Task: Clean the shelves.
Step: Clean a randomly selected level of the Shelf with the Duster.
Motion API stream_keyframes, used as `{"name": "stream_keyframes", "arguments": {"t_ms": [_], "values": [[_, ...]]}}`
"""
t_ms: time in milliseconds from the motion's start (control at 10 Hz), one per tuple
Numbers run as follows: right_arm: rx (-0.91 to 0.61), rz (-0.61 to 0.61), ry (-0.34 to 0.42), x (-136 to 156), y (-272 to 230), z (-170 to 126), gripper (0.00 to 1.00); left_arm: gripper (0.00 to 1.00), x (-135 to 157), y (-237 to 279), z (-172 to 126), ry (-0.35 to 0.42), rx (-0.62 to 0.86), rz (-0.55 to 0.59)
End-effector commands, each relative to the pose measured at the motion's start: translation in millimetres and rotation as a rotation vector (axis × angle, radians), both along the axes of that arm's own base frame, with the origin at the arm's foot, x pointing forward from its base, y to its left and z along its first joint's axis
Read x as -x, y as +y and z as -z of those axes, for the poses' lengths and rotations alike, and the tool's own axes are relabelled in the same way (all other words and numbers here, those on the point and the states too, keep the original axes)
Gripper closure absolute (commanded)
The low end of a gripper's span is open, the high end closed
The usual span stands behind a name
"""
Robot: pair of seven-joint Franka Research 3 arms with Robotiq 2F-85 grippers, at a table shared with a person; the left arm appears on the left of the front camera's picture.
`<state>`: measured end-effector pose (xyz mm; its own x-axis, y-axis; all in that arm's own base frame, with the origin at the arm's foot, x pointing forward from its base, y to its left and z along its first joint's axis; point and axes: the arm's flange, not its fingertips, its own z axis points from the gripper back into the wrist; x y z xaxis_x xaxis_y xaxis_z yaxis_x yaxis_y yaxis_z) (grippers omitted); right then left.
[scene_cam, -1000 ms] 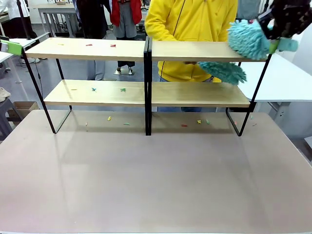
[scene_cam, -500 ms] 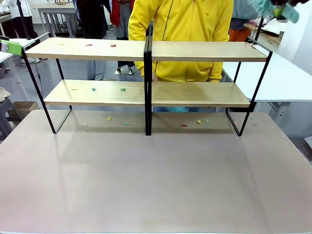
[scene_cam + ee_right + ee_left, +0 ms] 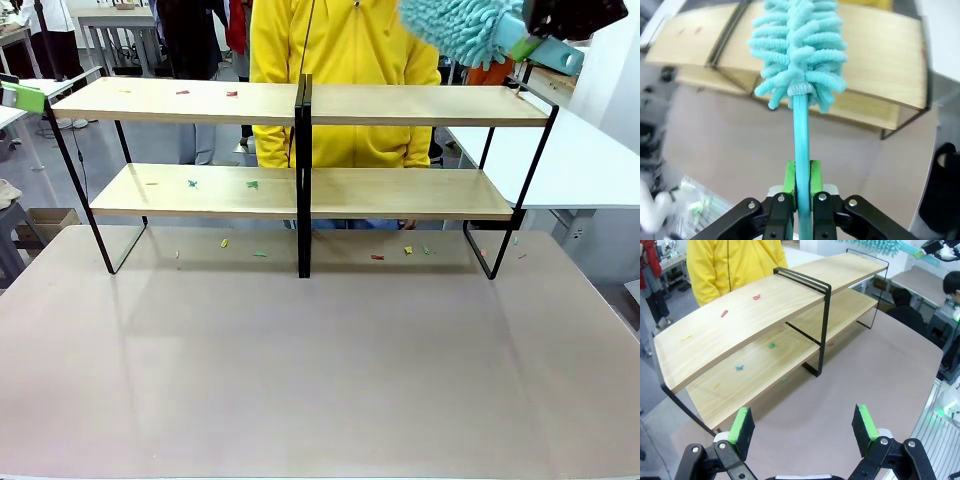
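Poising a duster (image 3: pixel 465 28), clamped by its handle, above the right end of the shelves (image 3: pixel 400 104) standing on the surface (image 3: pixel 320 360), the right end effector (image 3: pixel 801 175) should next lower and sweep leftward to the scraps (image 3: pixel 231 94); the left end effector (image 3: pixel 802 415) gapes.

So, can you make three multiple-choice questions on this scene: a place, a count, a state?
1. Where is the duster head?
A. lying on the lower left board
B. lying on the top left board
C. in the air above the right half of the shelves

2. How many tiers of boards do the shelves have?
A. one
B. two
C. four

3. What is the state of the right gripper?
A. shut on the duster's handle
B. open and empty
C. open around a board

1 C: it hangs over the top right board, apart from it.
2 B: one upper and one lower tier.
3 A: its green pads clamp the teal handle.
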<state>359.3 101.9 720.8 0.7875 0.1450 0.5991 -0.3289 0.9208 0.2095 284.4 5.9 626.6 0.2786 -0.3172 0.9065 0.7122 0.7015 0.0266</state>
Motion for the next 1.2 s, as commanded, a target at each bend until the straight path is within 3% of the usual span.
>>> {"name": "stream_keyframes", "arguments": {"t_ms": [0,100,300,500,600,700,1100], "values": [[-0.105,-0.259,0.072,24,-41,-20,0.87,0.00,-1,-1,0,-0.004,0.001,-0.001],[-0.147,-0.393,0.041,43,-66,-32,0.87,0.00,-1,-1,0,-0.004,0.001,-0.001],[-0.195,-0.547,-0.040,74,-107,-48,0.87,0.00,-1,-1,0,-0.004,0.001,-0.001],[-0.242,-0.548,-0.188,95,-140,-52,0.87,0.00,-1,-1,0,-0.004,0.001,-0.001],[-0.278,-0.474,-0.210,94,-148,-48,0.87,0.00,-1,-1,0,-0.004,0.001,-0.001],[-0.186,-0.543,-0.110,102,-133,-57,0.87,0.00,-1,-1,0,-0.004,0.001,-0.001],[-0.189,-0.520,-0.107,102,-137,-54,0.87,0.00,-1,-1,0,-0.004,0.001,-0.001]]}}
